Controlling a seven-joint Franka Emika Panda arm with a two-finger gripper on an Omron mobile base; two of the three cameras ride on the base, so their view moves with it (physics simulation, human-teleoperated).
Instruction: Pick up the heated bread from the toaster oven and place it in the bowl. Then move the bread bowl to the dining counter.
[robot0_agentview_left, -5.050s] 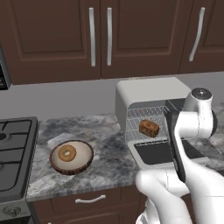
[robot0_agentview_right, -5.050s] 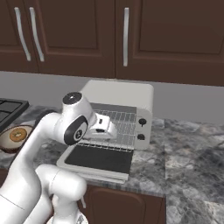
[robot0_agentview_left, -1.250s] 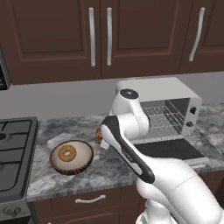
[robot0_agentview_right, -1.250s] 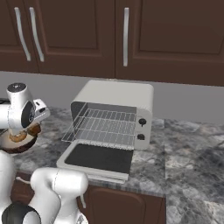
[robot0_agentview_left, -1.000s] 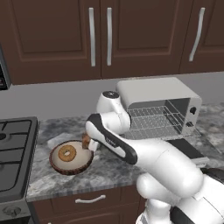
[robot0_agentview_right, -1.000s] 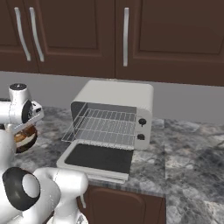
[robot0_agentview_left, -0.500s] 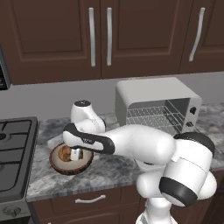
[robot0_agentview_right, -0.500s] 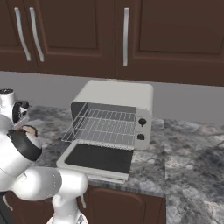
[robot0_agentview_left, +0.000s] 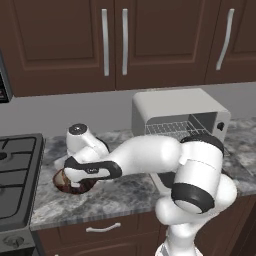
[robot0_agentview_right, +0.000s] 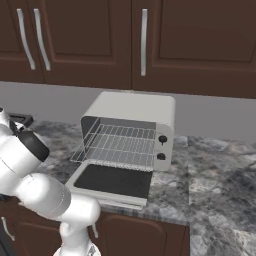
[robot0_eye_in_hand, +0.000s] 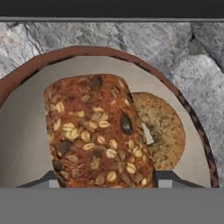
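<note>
Your claw (robot0_eye_in_hand: 103, 183) is clamped on the heated bread (robot0_eye_in_hand: 97, 133), which sits between its tips, low over the bowl (robot0_eye_in_hand: 26, 74), beside a pastry (robot0_eye_in_hand: 161, 129).

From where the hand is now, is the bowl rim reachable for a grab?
Probably not yet: the hand sits over the bowl with the bread between its fingers, so that must go down first.
</note>
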